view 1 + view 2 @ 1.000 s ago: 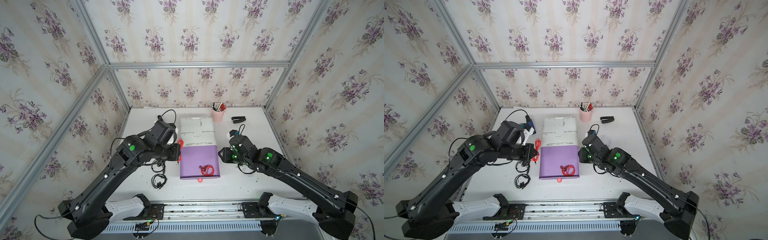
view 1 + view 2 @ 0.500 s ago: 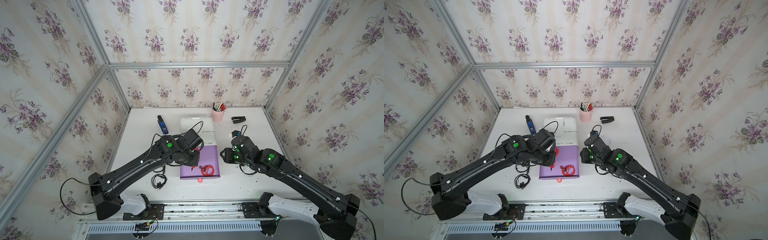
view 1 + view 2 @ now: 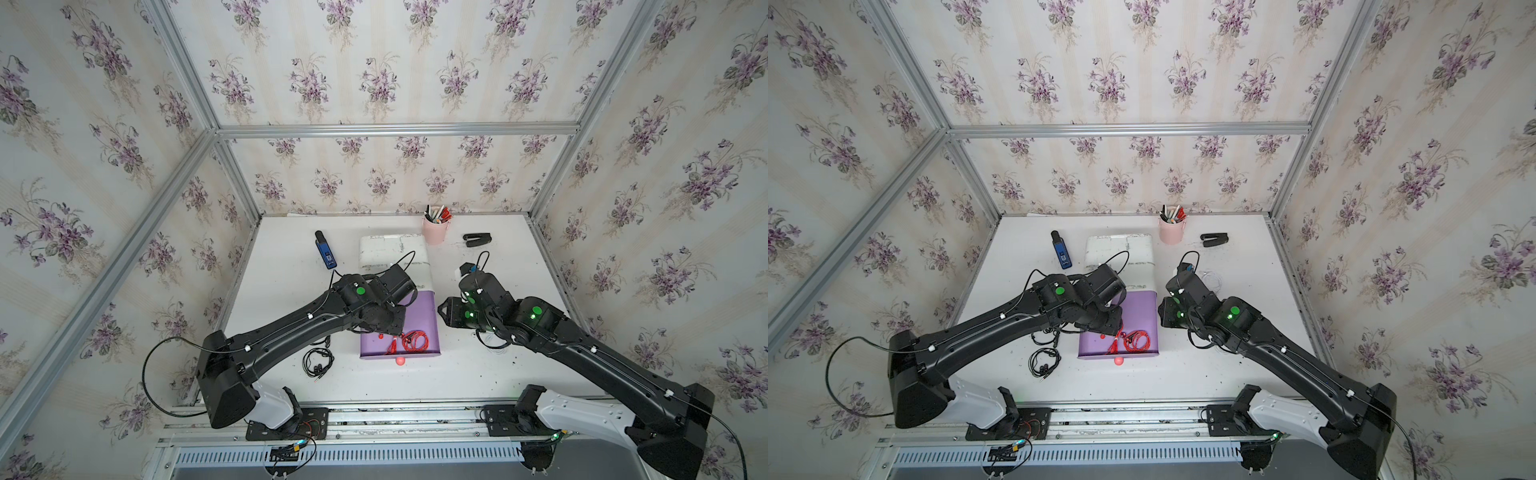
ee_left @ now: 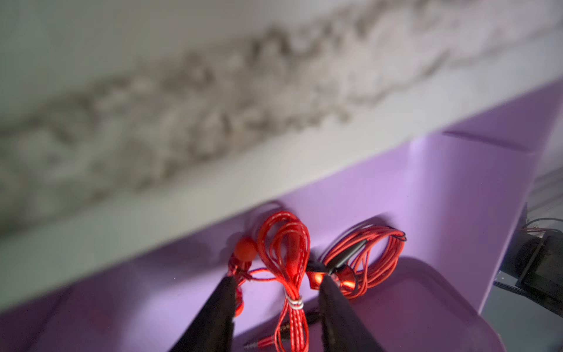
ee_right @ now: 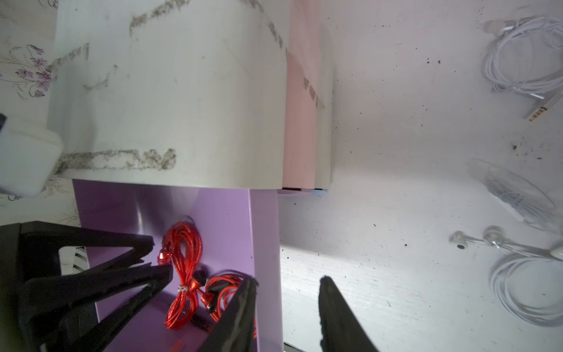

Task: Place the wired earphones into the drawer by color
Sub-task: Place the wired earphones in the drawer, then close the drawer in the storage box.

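Left tool (image 4: 277, 280), jaws apart, above purple drawer (image 4: 426, 189) (two red earphones (image 4: 286, 243) inside)

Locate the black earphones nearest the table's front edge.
In both top views the black earphones lie coiled on the table, left of the open purple drawer and just in front of the left arm.

white cabinet (image 4: 213, 106): blurred | white earphones (image 5: 524, 82): cut by frame edge

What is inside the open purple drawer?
A tied red earphone bundle and a second red earphone coil lie in the purple drawer, the open left gripper straddling the tied one. The drawer's back runs under the white cabinet, so anything there is hidden.
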Available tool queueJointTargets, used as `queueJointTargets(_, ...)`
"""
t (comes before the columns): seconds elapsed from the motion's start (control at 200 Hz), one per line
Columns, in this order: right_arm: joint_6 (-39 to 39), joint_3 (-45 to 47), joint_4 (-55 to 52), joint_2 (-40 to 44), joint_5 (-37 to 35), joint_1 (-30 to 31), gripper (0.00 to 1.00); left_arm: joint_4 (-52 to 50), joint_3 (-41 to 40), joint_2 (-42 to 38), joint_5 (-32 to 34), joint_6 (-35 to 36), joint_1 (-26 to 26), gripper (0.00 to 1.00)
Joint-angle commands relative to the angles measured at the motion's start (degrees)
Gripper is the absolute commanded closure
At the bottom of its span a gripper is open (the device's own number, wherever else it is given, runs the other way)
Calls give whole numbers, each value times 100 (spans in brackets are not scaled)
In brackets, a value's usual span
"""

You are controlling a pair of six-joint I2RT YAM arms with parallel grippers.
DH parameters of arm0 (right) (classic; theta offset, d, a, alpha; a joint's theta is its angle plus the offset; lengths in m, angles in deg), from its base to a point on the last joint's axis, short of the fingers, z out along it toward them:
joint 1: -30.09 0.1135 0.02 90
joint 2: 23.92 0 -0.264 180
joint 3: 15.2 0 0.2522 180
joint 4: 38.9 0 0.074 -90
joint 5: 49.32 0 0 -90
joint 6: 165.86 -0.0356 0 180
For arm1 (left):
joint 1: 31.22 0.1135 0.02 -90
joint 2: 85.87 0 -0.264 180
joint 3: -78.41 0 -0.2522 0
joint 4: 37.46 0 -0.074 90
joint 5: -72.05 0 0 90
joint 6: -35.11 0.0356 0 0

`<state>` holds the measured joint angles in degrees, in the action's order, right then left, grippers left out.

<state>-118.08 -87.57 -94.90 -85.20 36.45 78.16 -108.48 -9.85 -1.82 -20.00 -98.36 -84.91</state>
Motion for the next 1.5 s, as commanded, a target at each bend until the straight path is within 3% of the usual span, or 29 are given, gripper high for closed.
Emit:
queueJointTargets(0.0,29,-70,84,-6,6,0,62,73,123,-124,128,8,0,41)
queueJointTargets(0.18,16,-92,214,263,167,0,62,-187,578,-641,175,14,1,37)
queueJointTargets(0.305,160,349,1054,910,1210,7,62,-262,963,-1083,553,124,-1,34)
queueJointTargets(0.42,70,1089,2049,1587,1873,410,74,211,905,-1459,1047,508,89,30)
queueJointTargets(0.56,-333,1684,2530,2059,652,1979,78,441,1149,-1190,691,1072,740,30)
queueJointTargets(0.754,-821,1909,2847,1408,-577,3726,81,794,1543,-351,80,1681,1701,35)
queueJointTargets(1.009,-961,1975,3142,640,-1894,4654,82,593,3081,1316,52,2407,2256,43)
queueJointTargets(1.209,-697,1790,3246,-275,-2522,4877,82,472,4081,2319,264,2791,2387,44)
queueJointTargets(1.494,-910,1849,2941,-271,-3115,5001,82,263,4951,3461,479,3101,2446,44)
